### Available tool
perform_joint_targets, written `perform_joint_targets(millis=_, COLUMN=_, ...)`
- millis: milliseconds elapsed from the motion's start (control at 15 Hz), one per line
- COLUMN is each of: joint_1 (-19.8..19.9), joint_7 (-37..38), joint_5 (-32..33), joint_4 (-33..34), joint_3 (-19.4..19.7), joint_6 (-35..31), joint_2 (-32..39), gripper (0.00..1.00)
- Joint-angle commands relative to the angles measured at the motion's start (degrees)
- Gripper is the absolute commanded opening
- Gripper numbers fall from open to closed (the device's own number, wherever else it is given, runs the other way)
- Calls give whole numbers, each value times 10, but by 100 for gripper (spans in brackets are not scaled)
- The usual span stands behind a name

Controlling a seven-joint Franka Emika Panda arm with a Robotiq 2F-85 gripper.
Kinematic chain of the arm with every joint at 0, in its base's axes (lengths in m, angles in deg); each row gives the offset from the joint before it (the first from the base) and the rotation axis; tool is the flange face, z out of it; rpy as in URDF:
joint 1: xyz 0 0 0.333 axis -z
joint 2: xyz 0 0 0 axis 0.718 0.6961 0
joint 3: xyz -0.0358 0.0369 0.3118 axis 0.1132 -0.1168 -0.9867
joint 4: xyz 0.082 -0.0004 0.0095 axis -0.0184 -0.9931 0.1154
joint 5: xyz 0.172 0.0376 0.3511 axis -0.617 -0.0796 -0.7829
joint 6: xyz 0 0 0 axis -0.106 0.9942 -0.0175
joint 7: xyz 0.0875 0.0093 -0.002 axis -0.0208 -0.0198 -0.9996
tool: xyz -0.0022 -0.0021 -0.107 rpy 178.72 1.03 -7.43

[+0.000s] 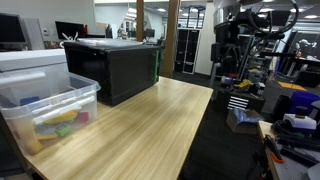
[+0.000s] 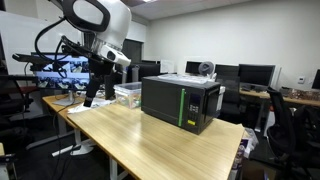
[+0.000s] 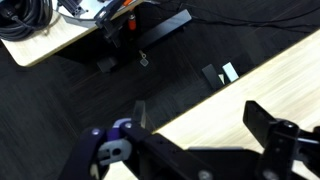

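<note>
My gripper [image 3: 200, 120] is open with nothing between its two dark fingers [image 3: 265, 122]. It hangs in the air over the edge of the light wooden table [image 3: 270, 75], partly above the dark floor [image 3: 180, 60]. In both exterior views the gripper [image 1: 227, 70] [image 2: 88, 99] is off the table's side, well above the tabletop [image 1: 140, 125] [image 2: 150, 135]. A black microwave-like box [image 1: 120, 65] [image 2: 180, 100] stands on the table, apart from the gripper. A clear plastic bin [image 1: 50, 110] [image 2: 127, 93] holding coloured items also sits on the table.
A second wooden desk [image 3: 40, 40] with cables lies beyond the floor gap. Cluttered benches with equipment [image 1: 285, 110] stand beside the arm. Office chairs and monitors [image 2: 255, 75] stand behind the table.
</note>
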Motion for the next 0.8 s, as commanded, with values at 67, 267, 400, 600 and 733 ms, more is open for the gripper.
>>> perform_joint_targets(millis=67, joint_1=14, joint_7=15, joint_5=-4, joint_4=-4, joint_3=9, joint_6=-22, joint_2=41, gripper=100)
perform_joint_targets(millis=267, joint_1=25, joint_7=64, joint_5=4, joint_4=5, joint_3=16, joint_6=-36, joint_2=76, gripper=100)
perform_joint_targets(millis=400, joint_1=32, joint_7=92, joint_5=1, joint_4=10, joint_3=23, joint_6=-49, joint_2=91, gripper=100)
perform_joint_targets(millis=600, joint_1=33, joint_7=81, joint_5=8, joint_4=-8, joint_3=27, joint_6=-57, joint_2=58, gripper=100)
perform_joint_targets(millis=733, joint_1=32, joint_7=86, joint_5=2, joint_4=6, joint_3=27, joint_6=-49, joint_2=76, gripper=100)
